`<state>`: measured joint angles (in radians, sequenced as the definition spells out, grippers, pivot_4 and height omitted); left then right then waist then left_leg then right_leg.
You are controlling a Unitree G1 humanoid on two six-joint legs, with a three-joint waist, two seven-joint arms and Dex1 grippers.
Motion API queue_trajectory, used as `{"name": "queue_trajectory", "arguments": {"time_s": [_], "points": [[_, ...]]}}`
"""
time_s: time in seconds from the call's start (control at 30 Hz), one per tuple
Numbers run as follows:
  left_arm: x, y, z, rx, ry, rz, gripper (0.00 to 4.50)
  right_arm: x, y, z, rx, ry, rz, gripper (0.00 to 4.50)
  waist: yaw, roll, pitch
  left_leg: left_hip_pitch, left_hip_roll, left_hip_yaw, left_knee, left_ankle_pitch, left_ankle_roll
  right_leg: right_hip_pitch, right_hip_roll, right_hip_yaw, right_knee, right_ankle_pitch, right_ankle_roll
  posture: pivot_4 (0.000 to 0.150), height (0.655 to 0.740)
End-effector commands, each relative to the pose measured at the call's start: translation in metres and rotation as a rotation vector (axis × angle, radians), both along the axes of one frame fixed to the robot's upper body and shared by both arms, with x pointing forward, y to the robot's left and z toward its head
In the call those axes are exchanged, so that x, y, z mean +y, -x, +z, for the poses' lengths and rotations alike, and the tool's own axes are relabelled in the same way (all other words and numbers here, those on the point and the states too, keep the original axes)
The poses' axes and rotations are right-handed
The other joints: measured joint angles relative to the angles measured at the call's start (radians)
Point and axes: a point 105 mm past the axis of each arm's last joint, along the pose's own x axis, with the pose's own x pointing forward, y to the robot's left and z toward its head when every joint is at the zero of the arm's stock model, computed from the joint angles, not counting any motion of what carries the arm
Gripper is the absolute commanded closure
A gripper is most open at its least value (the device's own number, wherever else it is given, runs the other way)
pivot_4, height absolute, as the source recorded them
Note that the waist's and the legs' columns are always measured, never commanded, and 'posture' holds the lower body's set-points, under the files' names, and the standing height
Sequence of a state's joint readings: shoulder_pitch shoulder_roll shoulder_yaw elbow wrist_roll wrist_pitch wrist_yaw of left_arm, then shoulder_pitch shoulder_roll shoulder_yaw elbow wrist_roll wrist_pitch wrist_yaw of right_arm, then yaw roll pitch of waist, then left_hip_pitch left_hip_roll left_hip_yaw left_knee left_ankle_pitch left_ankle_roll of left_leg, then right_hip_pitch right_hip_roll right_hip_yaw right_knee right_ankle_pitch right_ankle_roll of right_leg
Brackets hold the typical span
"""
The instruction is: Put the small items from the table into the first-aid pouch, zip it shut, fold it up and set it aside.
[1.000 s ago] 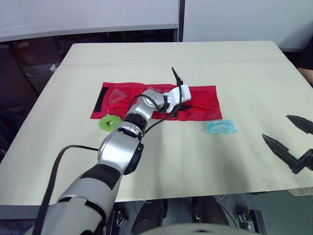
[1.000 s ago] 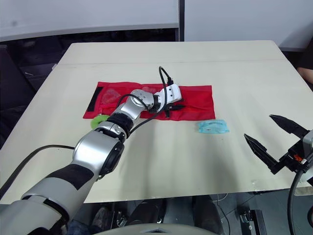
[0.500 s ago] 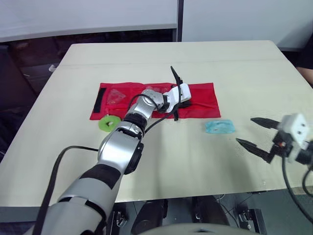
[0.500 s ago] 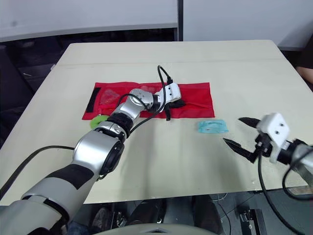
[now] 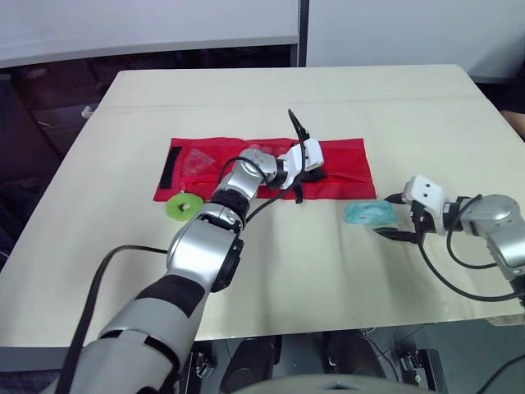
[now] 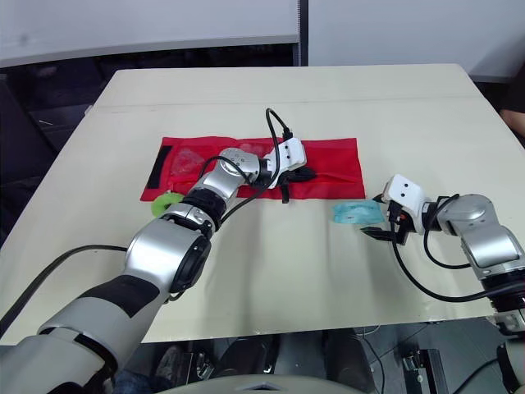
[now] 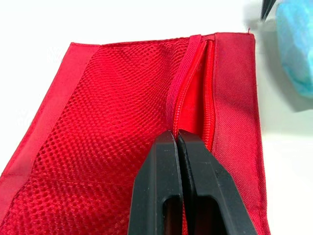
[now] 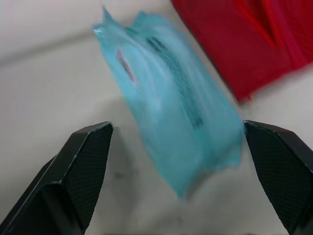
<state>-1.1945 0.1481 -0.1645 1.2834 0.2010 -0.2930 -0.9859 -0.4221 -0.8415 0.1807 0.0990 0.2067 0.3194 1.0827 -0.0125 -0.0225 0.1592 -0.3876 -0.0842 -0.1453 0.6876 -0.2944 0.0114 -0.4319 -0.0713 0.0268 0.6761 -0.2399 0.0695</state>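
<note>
The red first-aid pouch [image 5: 344,164] lies unfolded flat across the middle of the table. My left gripper [image 5: 307,172] is shut on the edge of its mesh pocket [image 7: 107,107], right by the zipper, and the pocket mouth gapes a little. A light blue packet [image 5: 367,213] lies on the table just in front of the pouch's right end. My right gripper [image 5: 389,216] is open, one finger on each side of the packet [image 8: 171,112], apart from it. A green ring [image 5: 182,205] rests at the pouch's left front corner.
A black strip [image 5: 170,168] runs along the pouch's left end, with a clear packet [image 5: 197,160] beside it on the pouch. The cream table [image 5: 287,271] has bare surface in front of and behind the pouch. Dark floor lies past its left edge.
My right arm swung in from the table's front right edge to the blue packet, and its open fingers now flank it. The left gripper stayed at the pouch.
</note>
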Motion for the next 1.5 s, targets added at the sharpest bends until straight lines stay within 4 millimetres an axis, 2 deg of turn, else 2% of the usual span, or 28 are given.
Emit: {"name": "queue_trajectory", "arguments": {"time_s": [0.03,0.1,0.2,0.27,0.47,0.63,0.73,0.97,1.3,1.4,1.47,1.5], "points": [[-0.006,-0.001,0.026,-0.038,0.053,-0.035,4.5,0.004,0.003,0.015,-0.042,-0.026,0.044,1.4,0.0,0.0,0.0,0.0,0.0,0.0,0.0,0.0,0.0,0.0,0.0,0.0,0.0,0.0,0.0,0.15,0.7368],[-0.005,-0.001,0.025,-0.037,0.047,-0.039,4.5,0.008,0.006,0.02,-0.047,-0.059,0.051,2.46,0.0,0.0,0.0,0.0,0.0,0.001,0.001,0.0,0.0,0.0,0.0,0.0,0.0,0.0,0.0,0.15,0.7368],[-0.004,-0.001,0.023,-0.033,0.04,-0.038,4.5,0.009,0.015,0.024,-0.051,-0.077,0.054,3.82,0.0,0.0,0.0,0.0,0.0,0.0,0.001,0.0,0.0,-0.001,0.0,0.0,0.001,0.0,0.0,0.15,0.7368],[-0.005,0.0,0.022,-0.024,0.043,-0.039,4.5,0.009,0.02,0.028,-0.056,-0.093,0.046,4.36,0.001,0.0,0.0,0.0,0.0,0.001,0.001,0.0,0.0,-0.001,0.0,0.0,0.001,0.0,0.0,0.15,0.7368],[-0.015,0.003,0.027,0.014,0.089,-0.054,4.5,0.018,0.021,0.046,-0.101,-0.2,-0.086,4.37,0.0,0.0,0.0,0.0,0.0,0.001,0.001,0.0,0.0,-0.001,0.0,0.001,0.002,0.0,0.0,0.15,0.7368],[-0.022,0.008,0.027,0.029,0.095,-0.091,4.5,0.025,0.007,0.034,-0.128,-0.165,-0.292,4.37,0.001,0.0,0.0,0.0,0.0,0.0,0.001,0.0,0.0,-0.001,-0.001,0.001,0.003,0.0,0.0,0.15,0.7368],[-0.026,0.01,0.028,0.031,0.095,-0.113,4.5,0.026,0.007,0.024,-0.122,-0.109,-0.326,4.37,0.002,0.0,0.0,0.0,0.0,0.001,0.001,0.0,0.0,-0.001,-0.001,0.001,0.002,0.0,0.0,0.15,0.7368],[-0.035,0.016,0.033,0.035,0.111,-0.164,4.5,0.023,-0.013,0.027,-0.139,-0.198,-0.569,4.37,0.0,0.001,0.0,0.0,0.0,0.001,0.001,0.0,-0.001,-0.001,0.0,0.001,0.003,0.0,0.0,0.15,0.7368],[-0.056,0.032,0.025,0.062,0.118,-0.246,4.5,0.05,-0.038,0.037,-0.184,-0.346,-0.736,4.37,-0.003,0.001,-0.001,-0.001,0.0,0.001,0.001,0.0,-0.001,-0.002,0.0,0.002,0.003,0.0,0.0,0.15,0.7368],[-0.061,0.034,0.022,0.066,0.112,-0.247,4.5,0.048,-0.053,0.043,-0.22,-0.41,-0.842,4.37,-0.005,0.001,-0.001,0.0,0.0,0.001,0.001,0.0,-0.001,-0.003,0.0,0.002,0.004,0.0,0.0,0.15,0.7368],[-0.062,0.031,0.019,0.062,0.107,-0.216,4.5,0.046,-0.057,0.045,-0.235,-0.435,-0.882,3.3,-0.005,0.001,-0.001,0.0,0.0,0.001,0.0,0.001,-0.001,-0.003,0.0,0.002,0.004,0.0,-0.001,0.15,0.7368],[-0.062,0.029,0.019,0.061,0.107,-0.198,4.5,0.046,-0.057,0.045,-0.235,-0.44,-0.877,2.98,-0.004,0.001,-0.001,-0.001,0.0,0.001,0.0,0.001,-0.001,-0.003,0.0,0.002,0.004,0.0,-0.001,0.15,0.7368]]}}
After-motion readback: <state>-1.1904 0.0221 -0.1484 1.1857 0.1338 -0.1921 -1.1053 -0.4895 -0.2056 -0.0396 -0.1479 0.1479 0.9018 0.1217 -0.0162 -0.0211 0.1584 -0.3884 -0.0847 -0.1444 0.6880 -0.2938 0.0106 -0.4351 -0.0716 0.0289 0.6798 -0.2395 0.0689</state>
